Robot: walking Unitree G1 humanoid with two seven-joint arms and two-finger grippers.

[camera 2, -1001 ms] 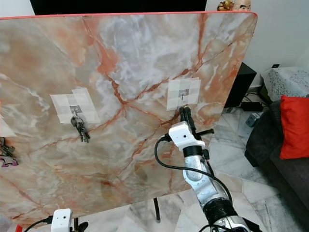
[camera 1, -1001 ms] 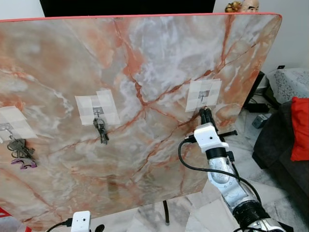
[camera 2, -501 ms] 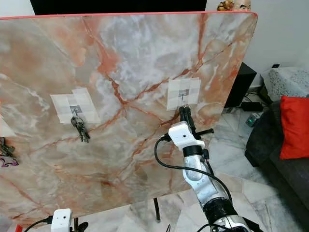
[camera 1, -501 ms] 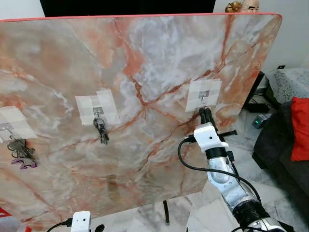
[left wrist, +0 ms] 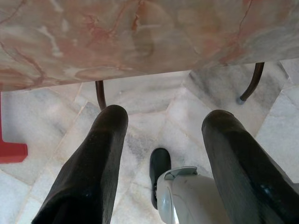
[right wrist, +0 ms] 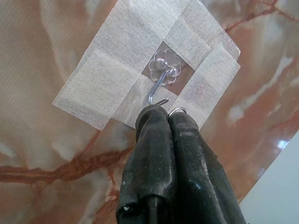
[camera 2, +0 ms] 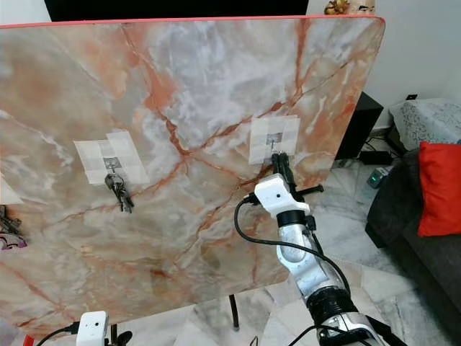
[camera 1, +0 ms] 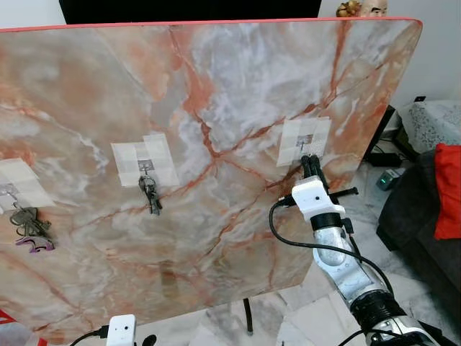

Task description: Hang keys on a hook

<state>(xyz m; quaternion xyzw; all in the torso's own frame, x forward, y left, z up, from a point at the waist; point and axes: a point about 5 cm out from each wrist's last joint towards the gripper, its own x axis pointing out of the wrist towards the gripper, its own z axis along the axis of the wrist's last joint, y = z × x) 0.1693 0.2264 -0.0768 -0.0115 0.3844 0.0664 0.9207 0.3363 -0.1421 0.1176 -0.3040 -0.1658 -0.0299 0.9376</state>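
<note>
A wire hook [right wrist: 160,83] under a clear flower-shaped pad is taped to the upright marble board [camera 1: 216,86], on its right side [camera 1: 305,143]. My right gripper [right wrist: 166,114] is shut just below the hook's tip, touching or almost touching it. A small metal key ring [right wrist: 178,110] peeks out between the fingertips. In the eye views this gripper [camera 1: 308,161] points up at the taped patch. A bunch of keys [camera 1: 150,193] hangs on the middle hook. Another bunch [camera 1: 27,227] with a purple tag hangs on the left hook. My left gripper [left wrist: 163,135] is open, low over the floor.
The board stands on thin dark legs [camera 1: 248,317] over a pale marble floor. A dark sofa with a red cushion [camera 1: 448,191] is at the right. A black speaker [camera 2: 356,126] and cables lie behind the board's right edge. A red object [left wrist: 11,151] lies on the floor.
My right gripper has shifted a little and now reaches the bottom of the right hook. The left arm and the hanging keys have not moved.
</note>
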